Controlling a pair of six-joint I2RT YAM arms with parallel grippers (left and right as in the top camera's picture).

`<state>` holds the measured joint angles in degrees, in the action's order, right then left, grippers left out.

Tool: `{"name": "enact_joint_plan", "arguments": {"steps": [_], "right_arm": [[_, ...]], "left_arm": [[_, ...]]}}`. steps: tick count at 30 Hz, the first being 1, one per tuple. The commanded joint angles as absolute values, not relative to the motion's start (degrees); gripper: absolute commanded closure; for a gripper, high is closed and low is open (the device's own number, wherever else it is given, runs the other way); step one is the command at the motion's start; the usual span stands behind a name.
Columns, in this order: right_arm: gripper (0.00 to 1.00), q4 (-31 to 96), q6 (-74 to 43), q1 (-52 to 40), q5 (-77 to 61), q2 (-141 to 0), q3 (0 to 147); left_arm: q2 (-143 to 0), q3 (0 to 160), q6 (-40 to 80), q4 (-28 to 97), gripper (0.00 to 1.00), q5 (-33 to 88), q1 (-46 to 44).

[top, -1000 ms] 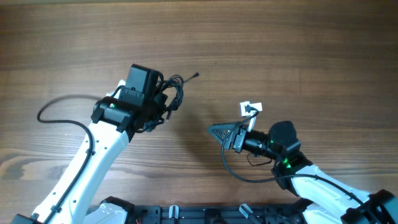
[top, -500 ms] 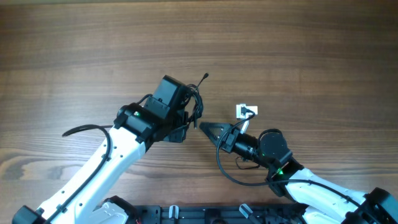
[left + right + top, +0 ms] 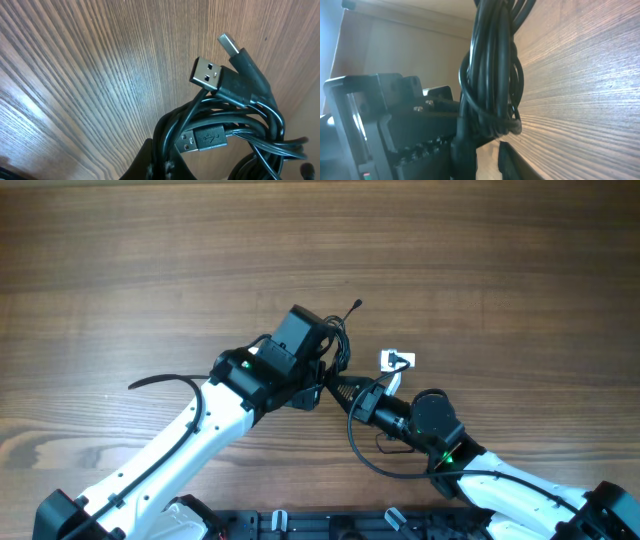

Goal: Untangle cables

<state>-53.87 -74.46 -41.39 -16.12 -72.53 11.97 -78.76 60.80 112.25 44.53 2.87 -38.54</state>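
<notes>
— At mid-desk (image 3: 480, 260), where are the cables (image 3: 220, 132)?
— Bunched in the left end effector (image 3: 318, 372), clamped shut. The right end effector (image 3: 338, 387) flanks the bundle; gripping or not, can't tell.

White arms (image 3: 180, 445); black wrist housings (image 3: 300, 345); small green lights (image 3: 243, 363).

Wooden table (image 3: 500, 260), small white piece (image 3: 392, 360) on the right wrist

One cable bundle (image 3: 225, 132), three USB plugs (image 3: 207, 75), two arms (image 3: 190, 435).
</notes>
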Motion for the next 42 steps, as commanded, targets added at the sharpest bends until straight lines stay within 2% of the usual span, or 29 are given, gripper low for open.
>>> {"name": "enact_joint_plan", "arguments": {"steps": [1, 4, 6, 9, 14, 20, 27, 32, 39, 42], "right_arm": [[0.82, -54.15, -73.03, -41.63, -14.79, -72.44, 11.79], [0.94, -54.41, -70.89, -41.6, -15.0, -72.42, 11.79], [0.96, -54.48, -68.55, -41.56, -15.46, -72.42, 11.79], [0.95, -58.5, -63.88, -39.05, -22.81, -72.38, 11.77], [0.95, -60.05, -66.02, -32.29, -31.42, -72.38, 11.77], [0.95, -60.84, -68.01, -30.13, -30.24, -72.38, 11.79], [0.95, -59.9, -68.1, -30.13, -22.52, -72.4, 11.79], [0.93, -53.82, -67.64, -30.15, -15.7, -72.44, 11.79], [0.91, -50.13, -67.48, -31.59, -13.5, -72.44, 12.71], [0.85, -50.33, -67.24, -33.06, -13.56, -72.42, 13.96]], "left_arm": [[-79.05, 60.97, 112.71, 44.6, 0.96, 3.22, -40.14], [-79.05, 60.97, 112.68, 44.6, 0.96, 3.25, -41.19], [-79.02, 60.97, 107.87, 44.53, 0.96, 3.18, -41.23], [-79.02, 60.97, 89.06, 44.6, 0.96, 2.13, -38.94], [-78.96, 60.97, 62.83, 44.29, 0.96, -0.89, -34.85], [-78.96, 60.97, 42.24, 41.25, 0.96, -3.29, -36.38], [-78.15, 60.99, 31.94, 38.61, 0.96, -3.27, -41.21], [-73.82, 60.99, 26.41, 38.15, 0.96, -0.58, -44.45], [-67.53, 60.97, 25.65, 31.4, 0.96, 4.71, -44.64], [-69.19, 60.97, 25.65, 31.4, 0.96, 5.54, -44.64]]}}
